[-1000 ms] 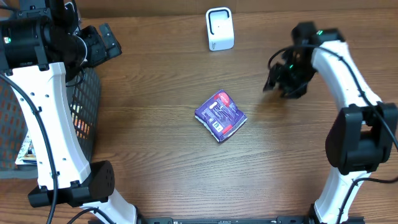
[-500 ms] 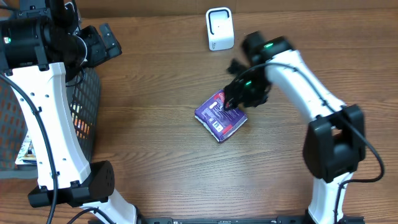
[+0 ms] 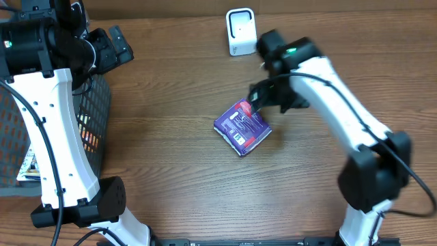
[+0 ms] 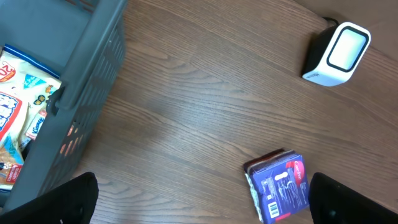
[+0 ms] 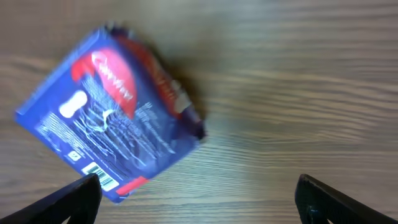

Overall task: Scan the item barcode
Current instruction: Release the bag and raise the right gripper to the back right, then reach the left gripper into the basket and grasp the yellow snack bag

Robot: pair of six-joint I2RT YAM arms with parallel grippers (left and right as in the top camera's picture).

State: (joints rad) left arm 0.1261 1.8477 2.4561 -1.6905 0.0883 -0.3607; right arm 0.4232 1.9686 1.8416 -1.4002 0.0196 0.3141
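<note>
Right gripper point(image 3: 265, 101) now over packet point(image 3: 242, 126)

Flat blue-purple plastic packet point(image 3: 242, 127): red patch at one end, fine white print, white barcode label with black bars at a corner. Small white boxy scanner point(image 3: 241, 32): pale face ringed in dark. Brown wooden table point(image 3: 171, 157): streaky darker grain. Dark grey plastic lattice basket point(image 4: 81, 93). Printed snack wrappers point(image 4: 15, 81) in it: white, blue, yellow.

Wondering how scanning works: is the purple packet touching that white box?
Apart. The left wrist view shows bare tabletop between the purple packet and the white box; overhead shows the same.
</note>
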